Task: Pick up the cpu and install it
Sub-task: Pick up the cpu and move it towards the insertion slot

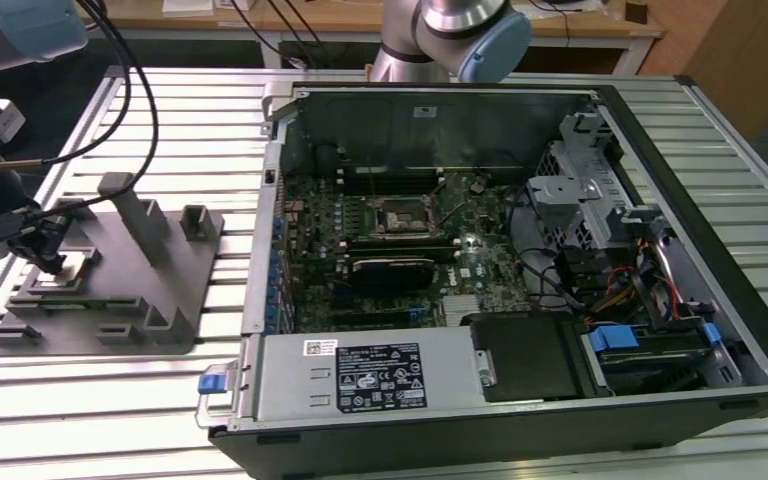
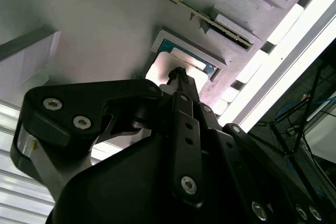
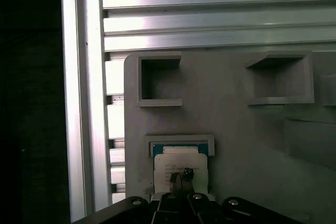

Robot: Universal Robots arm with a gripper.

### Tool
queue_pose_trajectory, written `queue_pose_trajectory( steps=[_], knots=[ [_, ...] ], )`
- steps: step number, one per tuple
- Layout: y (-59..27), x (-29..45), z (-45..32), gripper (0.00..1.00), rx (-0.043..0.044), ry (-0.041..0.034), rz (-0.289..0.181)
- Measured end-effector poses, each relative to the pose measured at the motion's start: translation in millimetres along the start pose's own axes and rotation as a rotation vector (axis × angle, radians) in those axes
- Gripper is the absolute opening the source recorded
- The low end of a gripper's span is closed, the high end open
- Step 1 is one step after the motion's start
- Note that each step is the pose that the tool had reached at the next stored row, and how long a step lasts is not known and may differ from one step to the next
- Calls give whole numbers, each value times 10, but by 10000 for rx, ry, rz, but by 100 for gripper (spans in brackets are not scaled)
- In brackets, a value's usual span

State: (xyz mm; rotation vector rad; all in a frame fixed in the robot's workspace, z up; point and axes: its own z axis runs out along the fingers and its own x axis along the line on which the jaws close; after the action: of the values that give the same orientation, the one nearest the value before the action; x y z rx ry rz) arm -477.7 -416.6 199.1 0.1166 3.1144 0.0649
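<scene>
At the exterior view's left, on the slatted table, I have the gripper standing over the grey fixture. The cpu lies flat in a shallow pocket of that fixture, and in both wrist views a teal edge shows along one side. The fingers are drawn together into one narrow tip, which meets the cpu's pale top near its middle without gripping its edges. Well apart, at the exterior view's right, the open case shows the socket on its board.
</scene>
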Motion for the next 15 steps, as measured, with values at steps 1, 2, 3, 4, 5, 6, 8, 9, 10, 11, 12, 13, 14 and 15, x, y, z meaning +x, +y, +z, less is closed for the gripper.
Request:
queue_pose_trajectory(
  steps=[1,2,3,4,5,6,8,9,10,11,12,13,14,15],
  knots=[
    [0,0,1,11,-1,-1,0],
    [0,0,0,11,0,-1,-1],
    [0,0,1,11,-1,-1,-1],
    [0,0,0,11,0,-1,0],
    [0,0,0,17,0,-1,0],
    [0,0,1,17,0,-1,-1],
    [0,0,1,29,0,-1,-1],
    [0,0,1,35,-1,-1,-1],
    [0,0,0,35,0,-1,-1],
    [0,0,0,41,0,-1,-1],
    [0,0,1,47,0,-1,-1],
    [0,0,1,47,-1,-1,-1],
    [0,0,1,53,-1,-1,-1],
    [0,0,1,53,0,-1,-1]
  ],
)
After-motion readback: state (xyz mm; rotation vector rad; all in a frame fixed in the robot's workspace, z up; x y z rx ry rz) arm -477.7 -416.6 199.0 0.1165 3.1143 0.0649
